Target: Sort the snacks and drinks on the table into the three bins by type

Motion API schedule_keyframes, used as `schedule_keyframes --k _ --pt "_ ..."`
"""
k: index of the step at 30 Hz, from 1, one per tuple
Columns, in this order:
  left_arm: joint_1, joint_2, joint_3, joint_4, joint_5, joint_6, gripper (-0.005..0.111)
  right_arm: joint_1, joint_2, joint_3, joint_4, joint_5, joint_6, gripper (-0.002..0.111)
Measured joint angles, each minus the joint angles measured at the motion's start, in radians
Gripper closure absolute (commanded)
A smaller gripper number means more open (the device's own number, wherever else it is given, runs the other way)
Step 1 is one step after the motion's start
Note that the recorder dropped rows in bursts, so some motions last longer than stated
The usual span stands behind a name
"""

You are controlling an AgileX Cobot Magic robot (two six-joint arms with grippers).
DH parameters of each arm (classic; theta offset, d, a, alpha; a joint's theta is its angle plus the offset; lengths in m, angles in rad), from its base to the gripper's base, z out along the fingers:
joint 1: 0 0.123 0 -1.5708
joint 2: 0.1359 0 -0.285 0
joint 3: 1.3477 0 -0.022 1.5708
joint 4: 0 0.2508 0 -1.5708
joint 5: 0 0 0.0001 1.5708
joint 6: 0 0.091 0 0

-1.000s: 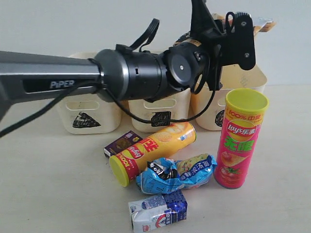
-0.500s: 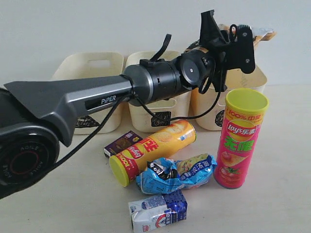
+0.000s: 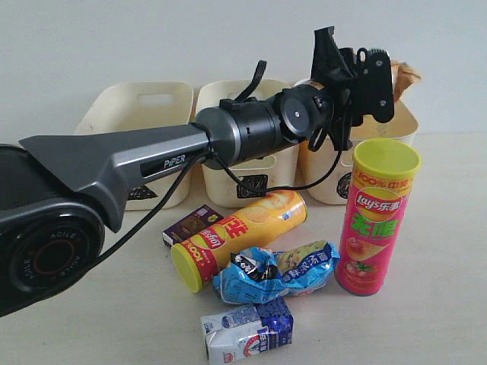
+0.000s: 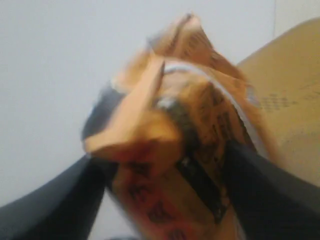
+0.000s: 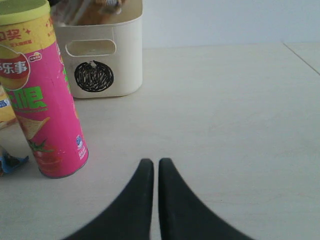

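My left gripper [image 3: 383, 76] reaches across to the right-hand bin [image 3: 326, 176], the one marked with a circle, and is opening around the orange-black-white bag [image 4: 170, 130], just above that bin's rim. On the table lie the yellow tube [image 3: 242, 234], the purple box [image 3: 190, 223], the blue bag [image 3: 278, 271] and the milk carton [image 3: 247, 331]. The pink tube [image 3: 377, 220] stands upright in front of the circle bin. My right gripper [image 5: 155, 163] is shut and holds nothing, low over bare table beside the pink tube [image 5: 42, 100].
The triangle bin [image 3: 137, 114] and the square bin [image 3: 251, 171] stand left of the circle bin [image 5: 100, 55] along the back wall. My left arm's grey body [image 3: 152, 156] spans the left and middle bins. Bare tabletop [image 5: 225, 110] stretches to the right of the pink tube.
My left gripper has come down a little with the orange bag, closer to the circle bin's rim. The left arm has swung further into view. The table items have not moved.
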Motion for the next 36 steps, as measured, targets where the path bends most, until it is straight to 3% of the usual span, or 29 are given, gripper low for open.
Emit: schedule_keyframes --k 3,11,15,19,24,30,36 --pt "0.000 0.000 0.000 0.000 0.000 0.000 0.020 0.000 0.000 0.000 0.000 0.000 0.000 0.107" --pt "0.000 0.000 -0.007 0.000 -0.038 0.000 0.024 0.000 0.000 0.000 0.000 0.000 0.000 0.107" --pt "-0.006 0.000 -0.007 -0.023 -0.107 0.000 0.055 0.000 0.000 0.000 0.000 0.000 0.000 0.107" --pt "-0.042 -0.023 -0.007 -0.170 -0.163 0.081 0.101 0.000 0.000 0.000 0.000 0.000 0.000 0.107" --pt "-0.100 -0.072 -0.007 -0.340 -0.226 0.246 0.102 0.000 0.000 0.000 0.000 0.000 0.000 0.107" --pt "-0.110 -0.132 0.004 -0.510 -0.239 0.269 0.102 0.000 0.000 0.000 0.000 0.000 0.000 0.107" --pt "-0.110 -0.211 0.109 -0.680 -0.209 0.269 0.102 0.000 0.000 0.000 0.000 0.000 0.000 0.107"
